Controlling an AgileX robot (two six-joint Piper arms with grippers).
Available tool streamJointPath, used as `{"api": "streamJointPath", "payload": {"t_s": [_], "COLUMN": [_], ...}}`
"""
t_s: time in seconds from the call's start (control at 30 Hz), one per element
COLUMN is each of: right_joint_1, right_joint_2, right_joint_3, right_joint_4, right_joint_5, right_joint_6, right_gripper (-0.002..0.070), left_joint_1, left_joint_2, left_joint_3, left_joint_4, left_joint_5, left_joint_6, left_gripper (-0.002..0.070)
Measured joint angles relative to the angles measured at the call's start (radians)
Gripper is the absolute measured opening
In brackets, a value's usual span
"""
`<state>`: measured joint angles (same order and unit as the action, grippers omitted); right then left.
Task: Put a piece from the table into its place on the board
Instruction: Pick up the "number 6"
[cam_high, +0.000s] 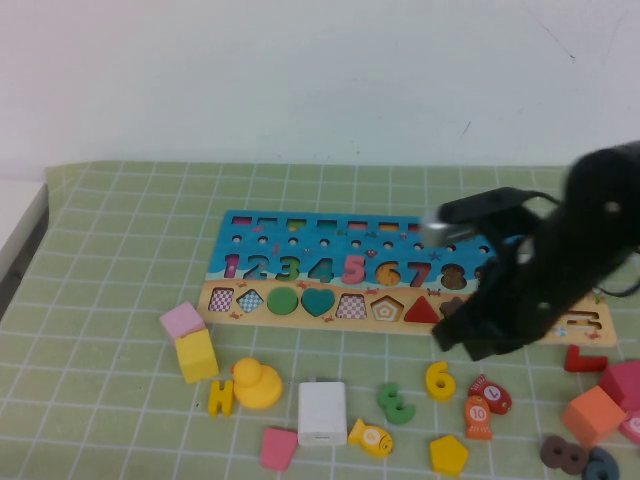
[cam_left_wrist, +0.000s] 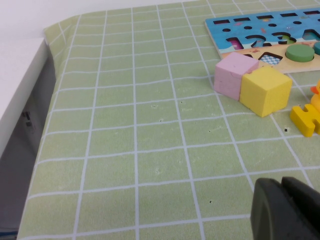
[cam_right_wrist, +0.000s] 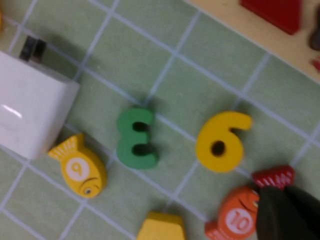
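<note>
The yellow numeral 6 (cam_high: 440, 380) lies flat on the green gridded table (cam_high: 120, 300), just in front of the board (cam_high: 300, 255). In the right wrist view the 6 (cam_right_wrist: 220, 142) lies beside the green curly numeral (cam_right_wrist: 136, 138). My right gripper (cam_high: 478, 345) hangs over the board's front edge, a little beyond and to the right of the 6. Its dark fingers (cam_right_wrist: 287, 215) are pressed together, empty, above an orange fish (cam_right_wrist: 232, 220) and a red fish (cam_right_wrist: 272, 176). My left gripper (cam_left_wrist: 285, 210) is shut and empty, high over bare mat, out of the high view.
A white block (cam_high: 322, 412), yellow fish (cam_high: 370, 437), yellow pentagon (cam_high: 449, 455), pink piece (cam_high: 279, 448), duck (cam_high: 256, 384) and yellow H (cam_high: 220, 397) lie in front of the board. Pink (cam_high: 182, 320) and yellow (cam_high: 197, 355) cubes sit at its left end. Red, orange and pink blocks (cam_high: 600, 400) crowd the right.
</note>
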<state>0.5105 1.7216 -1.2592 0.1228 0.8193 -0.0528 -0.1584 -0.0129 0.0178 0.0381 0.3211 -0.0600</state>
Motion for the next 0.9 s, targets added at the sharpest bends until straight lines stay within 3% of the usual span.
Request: {"api": "streamJointPath", "payload": {"t_s": [0.1, 0.2, 0.37, 0.47, 0.9], "right_joint_1": [0.052, 0.081, 0.085, 0.085, 0.085], "right_joint_2": [0.074, 0.126, 0.173, 0.193, 0.239], "right_joint_3": [-0.084, -0.148, -0.18, -0.18, -0.191], "right_joint_4": [-0.04, -0.044, -0.044, -0.053, -0.098], "right_joint_5": [0.049, 0.076, 0.105, 0.112, 0.079], "right_joint_6": [0.015, 0.017, 0.03, 0.053, 0.065], "right_gripper": [0.0013, 0.0076, 0.0345, 0.0428, 0.0422], "left_joint_1": [0.0, 0.0, 0.0, 0.0, 0.0], "left_joint_2": [0.0, 0.0, 0.0, 0.0, 0.0], "left_joint_3": [0.0, 0.0, 0.0, 0.0, 0.0], "left_joint_4": [0.0, 0.0, 0.0, 0.0, 0.0], "left_joint_5": [0.0, 0.0, 0.0, 0.0, 0.0], "left_joint_6": [0.0, 0.0, 0.0, 0.0, 0.0], "left_gripper": [-0.0002, -0.0002, -0.0002, -0.0002, -0.0002]}}
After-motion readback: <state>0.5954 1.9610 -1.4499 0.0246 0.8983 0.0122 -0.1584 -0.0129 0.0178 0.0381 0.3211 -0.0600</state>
